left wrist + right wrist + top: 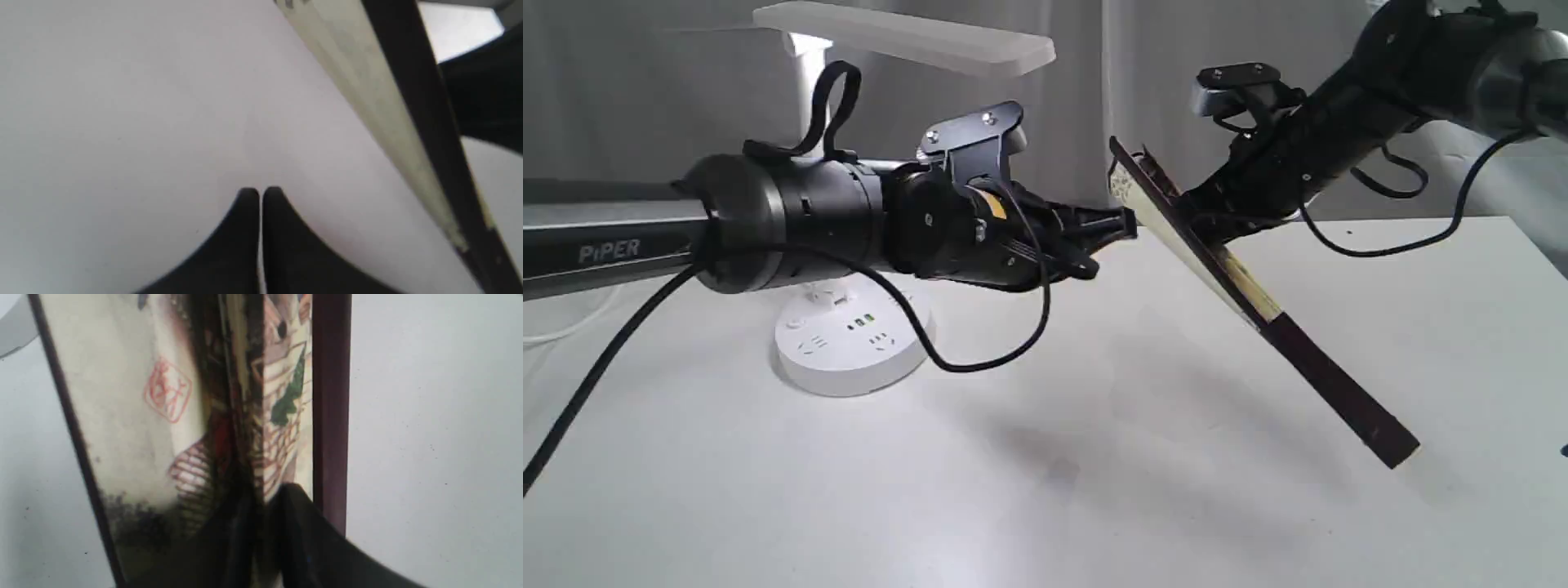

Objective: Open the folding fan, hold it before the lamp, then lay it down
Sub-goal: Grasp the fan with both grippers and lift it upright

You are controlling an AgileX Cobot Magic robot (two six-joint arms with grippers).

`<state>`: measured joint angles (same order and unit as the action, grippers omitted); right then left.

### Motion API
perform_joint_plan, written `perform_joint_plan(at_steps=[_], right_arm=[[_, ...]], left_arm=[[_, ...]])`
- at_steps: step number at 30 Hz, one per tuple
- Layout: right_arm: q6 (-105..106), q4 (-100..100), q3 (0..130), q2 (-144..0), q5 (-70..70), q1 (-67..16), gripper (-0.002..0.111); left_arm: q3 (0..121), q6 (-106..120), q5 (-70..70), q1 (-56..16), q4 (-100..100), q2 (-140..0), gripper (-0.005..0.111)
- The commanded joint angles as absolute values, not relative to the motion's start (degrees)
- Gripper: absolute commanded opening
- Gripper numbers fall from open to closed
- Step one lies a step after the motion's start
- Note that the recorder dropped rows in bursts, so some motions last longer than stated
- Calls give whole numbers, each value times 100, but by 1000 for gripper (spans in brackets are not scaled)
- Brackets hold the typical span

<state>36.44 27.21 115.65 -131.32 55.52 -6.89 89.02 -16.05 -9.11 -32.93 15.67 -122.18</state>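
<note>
The folding fan (1327,371) hangs tilted above the table, dark maroon handle end low at the right, cream paper end up near the middle. My right gripper (1202,219) is shut on it partway along. In the right wrist view the painted pleats (282,392) are spread a little, and my right gripper (261,500) is shut on the folds beside the maroon guard (330,408). My left gripper (1125,222) is shut and empty, its tip just short of the fan's upper end. Its fingertips (248,195) are pressed together, with the fan (367,81) passing beyond them. The white lamp (849,339) stands behind the left arm.
The lamp's flat head (915,37) reaches out over the left arm, and its round base has sockets. A black cable (980,359) loops down from the left wrist. The white table (1045,490) spreads beneath both arms.
</note>
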Motion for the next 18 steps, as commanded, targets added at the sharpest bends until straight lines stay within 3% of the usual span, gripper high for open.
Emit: perform_joint_plan(at_steps=[1, 7, 14, 18], right_arm=[[3679, 2803, 11542, -13018, 5560, -677, 0], [3721, 2838, 11542, -13018, 5560, -677, 0], [4275, 2851, 11542, -13029, 5294, -731, 0], [4493, 2438, 11542, -13040, 5033, -905, 0]], left_arm=[[8891, -1677, -120, -3289, 2228, -12364, 7], [8900, -1667, 0, -3289, 2237, -12424, 24], [8900, -1943, 436, -3318, 2803, -12424, 29], [8900, -1946, 844, -3318, 2819, -12424, 48]])
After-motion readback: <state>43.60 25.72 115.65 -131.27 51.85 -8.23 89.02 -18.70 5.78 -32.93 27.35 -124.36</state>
